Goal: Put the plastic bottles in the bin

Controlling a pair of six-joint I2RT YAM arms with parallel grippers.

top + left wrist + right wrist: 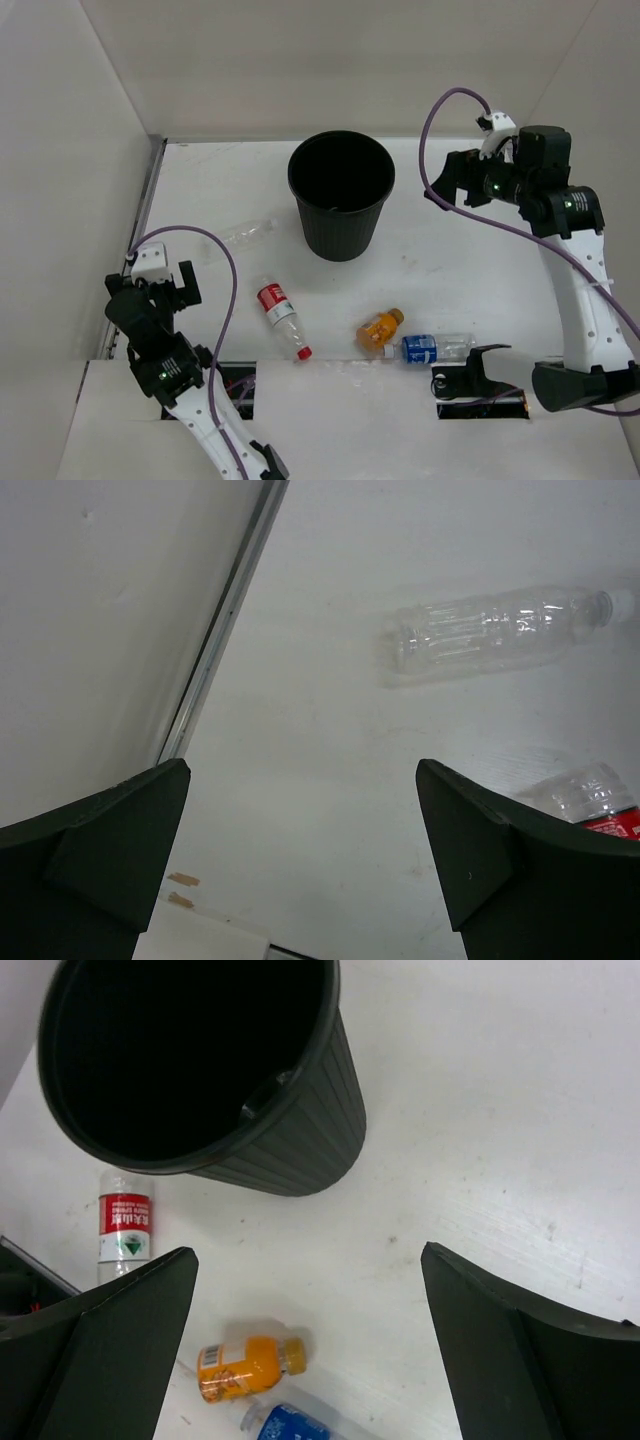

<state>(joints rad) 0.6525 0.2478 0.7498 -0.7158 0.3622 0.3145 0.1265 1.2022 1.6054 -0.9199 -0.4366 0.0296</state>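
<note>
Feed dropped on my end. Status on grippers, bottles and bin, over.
Both open, empty: left gripper, right gripper. Four lying on table: plain clear bottle, red-label bottle, orange bottle, blue-label bottle. Another clear bottle in bin; nothing blocking it.

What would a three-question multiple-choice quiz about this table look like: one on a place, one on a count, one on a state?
1. Where is the plain clear bottle? A) on the table, right of the bin B) in a gripper C) on the table, left of the bin.
2. How many bottles lie on the table? A) two B) four C) six.
3. The left gripper is: A) open and empty B) shut on a bottle C) gripping the bin's rim.
Answers: C, the top view shows it lying flat left of the bin; B, the plain clear bottle, red-label bottle, orange bottle and blue-label bottle; A, its fingers stand wide apart with nothing between.
</note>
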